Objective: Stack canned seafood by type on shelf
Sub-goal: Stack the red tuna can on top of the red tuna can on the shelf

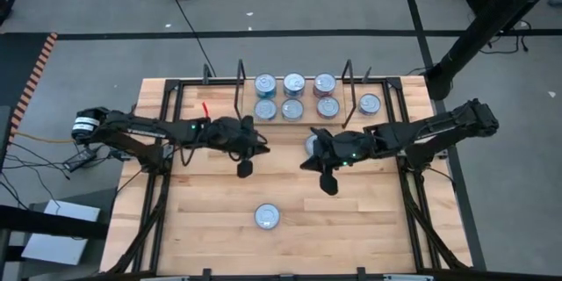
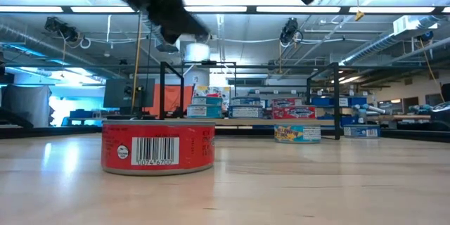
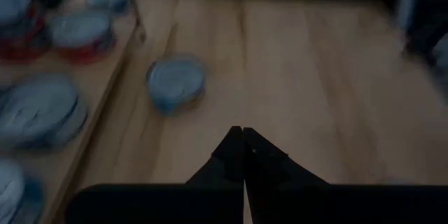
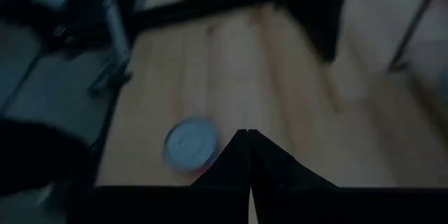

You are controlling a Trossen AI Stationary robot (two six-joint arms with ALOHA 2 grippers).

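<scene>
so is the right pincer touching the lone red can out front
Apart. The high view shows bare wood between the right pincer and the red can.

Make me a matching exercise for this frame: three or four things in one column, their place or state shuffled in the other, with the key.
Things:
1. red can
2. left gripper
3. rightmost can
4. shelf

Places or states:
A. holds two rows of cans
B. shut, empty, above the table
C. alone on the table's near part
D. outside the shelf's right upright

Pairs: 1-C, 2-B, 3-D, 4-A
</scene>
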